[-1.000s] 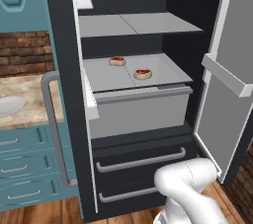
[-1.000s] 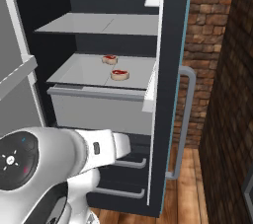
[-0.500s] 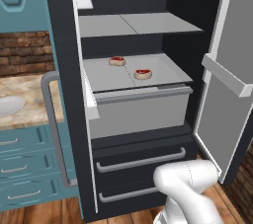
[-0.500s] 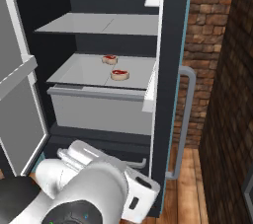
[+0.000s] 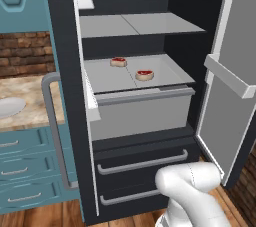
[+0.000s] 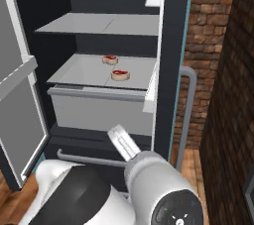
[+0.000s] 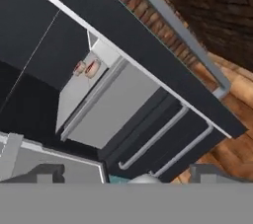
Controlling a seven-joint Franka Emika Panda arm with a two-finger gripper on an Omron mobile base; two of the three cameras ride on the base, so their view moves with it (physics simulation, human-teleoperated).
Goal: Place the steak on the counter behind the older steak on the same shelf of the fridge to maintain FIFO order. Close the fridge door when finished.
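With both steaks lying on the shelf, the steak just behind the older steak, the gripper, jaws wide and empty, is facing the door-closing step.

Glossy white rounded arm links with dark grey joint bands; one round dark cap bears small teal and white markings.

Red brick wall runs up the right side, warm wooden floor spreads below, teal cabinet hangs high on the left over brick backsplash, lighting even and soft.
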